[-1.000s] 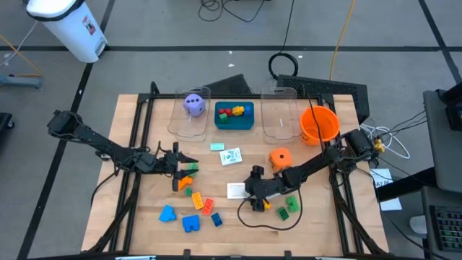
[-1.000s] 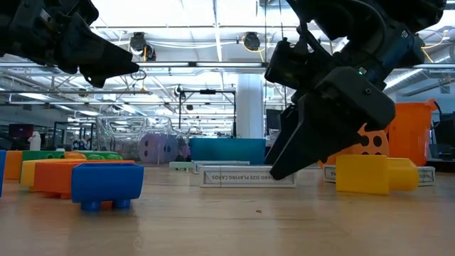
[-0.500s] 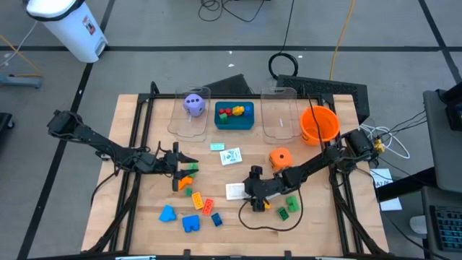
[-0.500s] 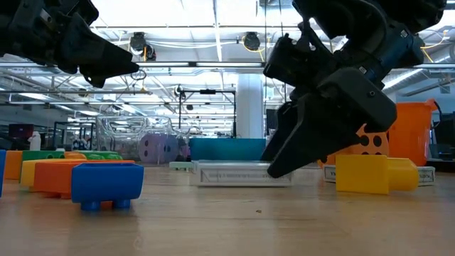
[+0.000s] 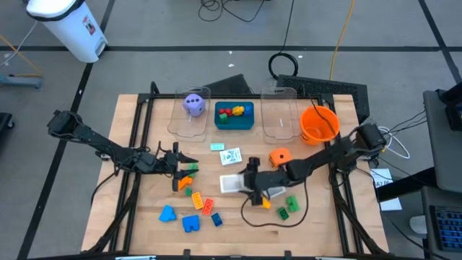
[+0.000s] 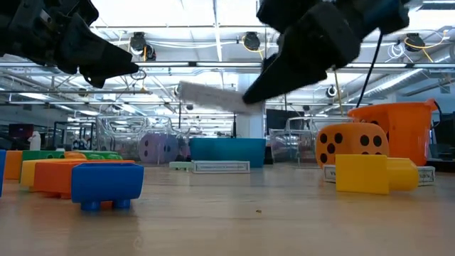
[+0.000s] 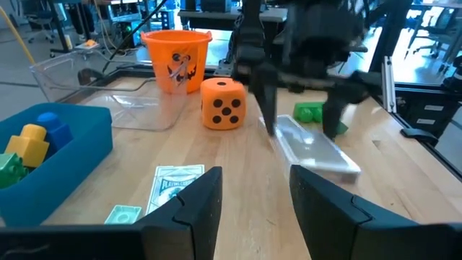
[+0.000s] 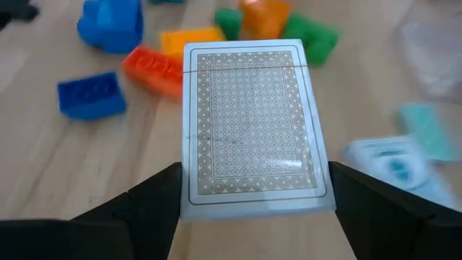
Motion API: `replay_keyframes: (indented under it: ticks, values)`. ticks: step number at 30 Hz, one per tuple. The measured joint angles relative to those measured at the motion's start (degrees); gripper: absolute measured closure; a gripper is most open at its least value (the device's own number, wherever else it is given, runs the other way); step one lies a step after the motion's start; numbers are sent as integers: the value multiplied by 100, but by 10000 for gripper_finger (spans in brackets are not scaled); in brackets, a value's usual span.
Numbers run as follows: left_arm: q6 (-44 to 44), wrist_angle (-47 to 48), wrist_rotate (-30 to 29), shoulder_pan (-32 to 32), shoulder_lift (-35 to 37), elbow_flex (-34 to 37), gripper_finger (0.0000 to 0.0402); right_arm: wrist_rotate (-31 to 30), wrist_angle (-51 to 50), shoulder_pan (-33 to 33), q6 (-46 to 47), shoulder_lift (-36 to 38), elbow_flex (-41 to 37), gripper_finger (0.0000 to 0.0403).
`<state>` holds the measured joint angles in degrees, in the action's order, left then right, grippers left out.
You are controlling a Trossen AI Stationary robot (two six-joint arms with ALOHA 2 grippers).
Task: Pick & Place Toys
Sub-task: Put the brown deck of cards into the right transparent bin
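Observation:
My right gripper [image 5: 250, 185] is shut on a flat white pack of cards [image 8: 249, 123] and holds it in the air over the table's middle. The pack also shows in the high view [image 5: 231, 183] and, tilted, in the low view [image 6: 210, 96]. My left gripper [image 7: 253, 209] stands open and empty at centre left, above the orange and green bricks [image 5: 189, 180]. An orange die [image 5: 279, 157] rests on the table beside the right arm. A purple die [image 5: 193, 103] lies in a clear bin. My right gripper pinches the pack between its two fingers by the two long edges [image 8: 185, 196], at the end nearest the wrist. The fingers [image 8: 155, 206] come from the table's right, slanting down, and lie along the pack. The pack is lifted clear of the table, slightly tilted, reaching out beyond the fingers.
Blue bricks [image 5: 180, 218], a red brick [image 5: 208, 206] and green bricks [image 5: 289, 206] lie toward the near edge. Another pack of cards [image 5: 231, 156] lies at the centre. At the far edge stand a teal tray [image 5: 234, 124], two clear bins [image 5: 280, 119] and an orange bowl [image 5: 318, 124].
My right gripper has risen and rolled a little, taking the card pack with it. The pack first slid a little toward the table's left, then came up clear of the table, and it now hangs tilted in the air.

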<state>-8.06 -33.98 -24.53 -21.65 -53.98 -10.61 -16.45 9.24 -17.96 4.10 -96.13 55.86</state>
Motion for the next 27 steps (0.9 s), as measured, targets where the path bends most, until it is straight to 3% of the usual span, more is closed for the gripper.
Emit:
replay_keyframes:
  ticks: [6, 17, 27]
  values:
    - [-5, 2, 0, 0, -2, 0, 231, -617, -803, 265, -320, 834, 4, 93]
    - [-8, -2, 0, -1, -2, 0, 231, -780, -1806, 1375, -418, 2047, 7, 95]
    - [-3, -2, 0, -1, -2, 1, 231, -722, -2405, 2815, -379, 2618, 7, 97]
